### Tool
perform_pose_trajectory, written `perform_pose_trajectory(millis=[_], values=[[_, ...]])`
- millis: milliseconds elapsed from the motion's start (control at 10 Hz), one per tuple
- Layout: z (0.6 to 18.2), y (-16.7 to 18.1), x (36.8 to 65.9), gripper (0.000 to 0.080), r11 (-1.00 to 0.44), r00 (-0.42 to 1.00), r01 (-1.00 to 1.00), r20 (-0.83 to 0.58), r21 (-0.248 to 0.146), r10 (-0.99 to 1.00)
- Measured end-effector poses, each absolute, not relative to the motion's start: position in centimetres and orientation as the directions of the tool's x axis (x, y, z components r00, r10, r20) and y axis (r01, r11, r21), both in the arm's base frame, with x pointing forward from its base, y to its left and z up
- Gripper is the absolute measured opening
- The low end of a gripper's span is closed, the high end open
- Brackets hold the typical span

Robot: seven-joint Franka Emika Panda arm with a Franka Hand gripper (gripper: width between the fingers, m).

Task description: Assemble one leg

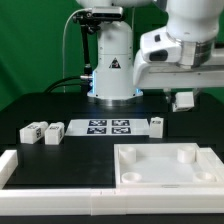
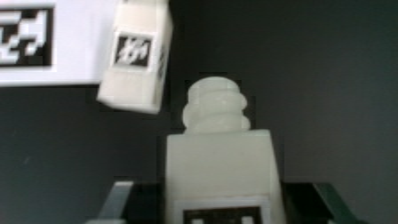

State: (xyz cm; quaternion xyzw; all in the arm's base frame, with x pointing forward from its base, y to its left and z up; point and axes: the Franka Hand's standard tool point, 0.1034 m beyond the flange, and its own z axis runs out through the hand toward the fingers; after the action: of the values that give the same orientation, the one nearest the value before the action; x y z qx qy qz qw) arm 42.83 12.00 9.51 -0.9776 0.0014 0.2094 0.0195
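My gripper [image 1: 183, 97] is shut on one leg [image 1: 184, 100] and holds it above the table, at the exterior view's right. In the wrist view this leg [image 2: 221, 150] is a white block with a knobbed tip and a black tag. It stands between my dark fingers [image 2: 121, 200] of the gripper [image 2: 222, 205]. A second leg [image 1: 157, 124] lies by the marker board's right end and also shows in the wrist view [image 2: 134, 55]. Two more legs [image 1: 33, 132] [image 1: 53, 131] lie at the exterior view's left. The large white panel [image 1: 160, 172] with round corner sockets lies in front, below the held leg.
The marker board [image 1: 108, 127] lies in the middle of the black table, and its corner shows in the wrist view [image 2: 39, 45]. A low white wall [image 1: 55, 192] runs along the front and up the left side. The robot's base [image 1: 112, 70] stands behind the marker board.
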Motion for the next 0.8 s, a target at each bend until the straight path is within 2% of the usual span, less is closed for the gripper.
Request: perform_pose_trajectory(millis=[200,500,800], values=[[10.3,10.7,46.5,0.0288,-0.998,0.976,0.043,-0.212,-0.056,0.054],[11.3,10.2,50.7,0.0288,-0.996,0.997,0.053,0.056,-0.068,0.05],[11.5,10.5,51.1,0.0288,-0.995,0.94,0.07,0.339,-0.077,0.04]])
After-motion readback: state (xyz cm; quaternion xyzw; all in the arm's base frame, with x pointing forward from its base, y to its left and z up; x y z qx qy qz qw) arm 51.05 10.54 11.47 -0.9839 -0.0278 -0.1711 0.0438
